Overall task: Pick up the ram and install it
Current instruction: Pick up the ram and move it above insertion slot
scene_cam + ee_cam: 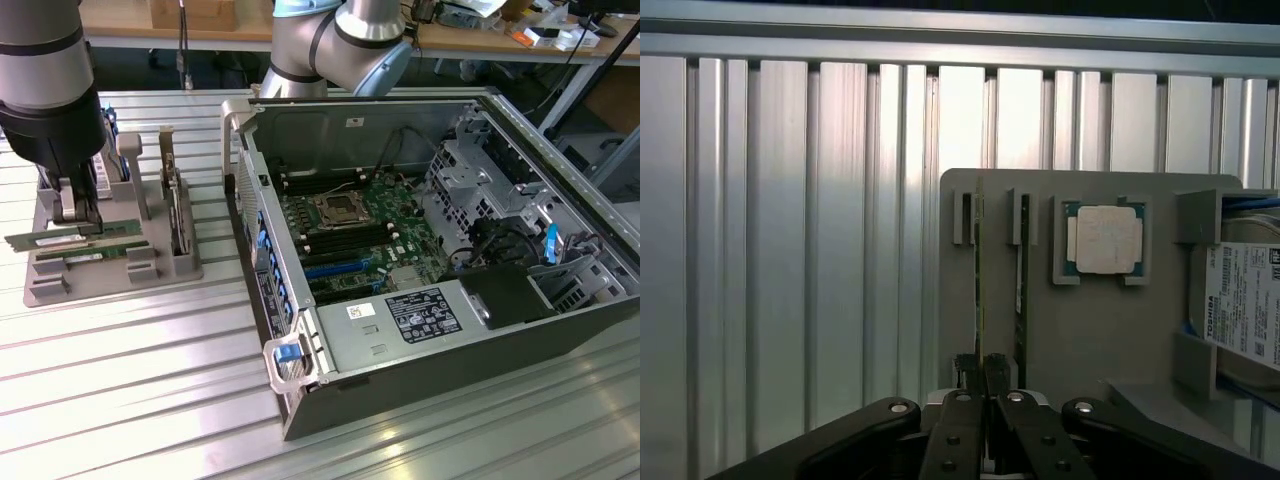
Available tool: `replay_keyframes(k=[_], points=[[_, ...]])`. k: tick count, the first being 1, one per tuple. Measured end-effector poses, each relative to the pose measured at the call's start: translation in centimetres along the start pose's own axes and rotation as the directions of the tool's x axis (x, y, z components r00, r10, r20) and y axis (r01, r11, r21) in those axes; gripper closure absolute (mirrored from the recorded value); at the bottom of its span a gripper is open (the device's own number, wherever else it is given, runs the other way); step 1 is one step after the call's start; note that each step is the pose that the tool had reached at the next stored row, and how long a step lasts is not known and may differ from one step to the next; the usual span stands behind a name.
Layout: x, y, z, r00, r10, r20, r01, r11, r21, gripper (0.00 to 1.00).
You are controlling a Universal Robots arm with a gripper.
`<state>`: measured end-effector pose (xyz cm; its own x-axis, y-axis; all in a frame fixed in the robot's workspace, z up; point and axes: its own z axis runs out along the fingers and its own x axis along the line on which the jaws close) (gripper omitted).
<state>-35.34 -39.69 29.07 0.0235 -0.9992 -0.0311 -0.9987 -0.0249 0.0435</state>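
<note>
The ram (45, 240) is a thin green stick lying lengthwise at the near end of a grey parts holder (150, 270), in the exterior view's left. My gripper (80, 215) comes down on it from above. In the wrist view the ram (978, 280) shows edge-on, and my gripper (981, 368) is shut near its middle, with black fingers (965, 372) pressed to either side. A second green stick (1021, 270) stands in the neighbouring slot, apart from the fingers. I cannot tell whether the held ram has left its slot.
An open computer case (560, 330) lies in the exterior view's right, with its motherboard's black memory slots (300, 215) and processor socket (335, 208) exposed. The holder (1090, 330) also carries a square silver processor (1105, 240) and a labelled hard drive (1245, 300). Ribbed aluminium table (130, 400) surrounds both.
</note>
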Motion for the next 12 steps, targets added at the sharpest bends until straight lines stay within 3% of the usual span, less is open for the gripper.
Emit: replay_keyframes(k=[12], points=[[-0.03, 0.04, -0.96, 1.0, 0.0, 0.0013, 0.0, 1.0, 0.0, 0.88]])
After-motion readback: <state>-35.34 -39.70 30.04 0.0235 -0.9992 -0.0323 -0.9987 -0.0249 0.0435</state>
